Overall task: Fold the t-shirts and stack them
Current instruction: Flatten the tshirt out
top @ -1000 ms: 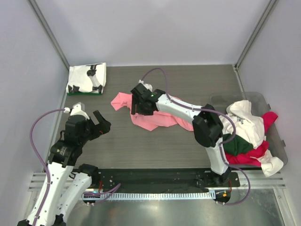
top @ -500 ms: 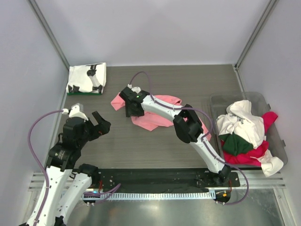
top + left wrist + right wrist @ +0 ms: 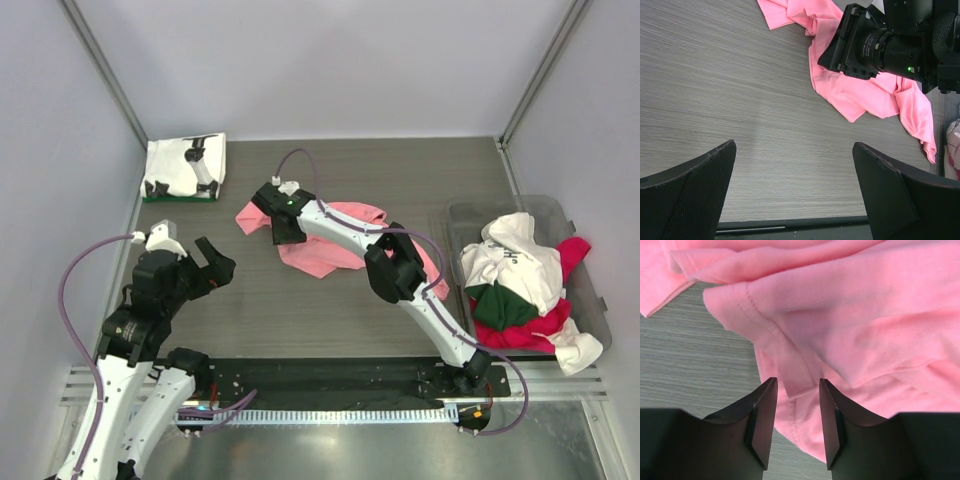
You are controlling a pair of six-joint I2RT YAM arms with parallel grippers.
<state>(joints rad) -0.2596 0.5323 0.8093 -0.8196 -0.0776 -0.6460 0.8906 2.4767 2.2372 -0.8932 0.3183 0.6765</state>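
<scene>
Pink t-shirt [image 3: 865,315] hem between half-closed right jaws; left jaws wide apart, empty.

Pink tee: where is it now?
Top view: the pink tee lies crumpled at centre, between the folded white tee far left and the bin at right, under the right gripper.

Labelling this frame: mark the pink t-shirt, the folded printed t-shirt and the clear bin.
pink t-shirt [image 3: 315,258], top view, crumpled lower edge.
folded printed t-shirt [image 3: 185,166], top view, its centre.
clear bin [image 3: 475,215], top view, bare far-left corner.
</scene>
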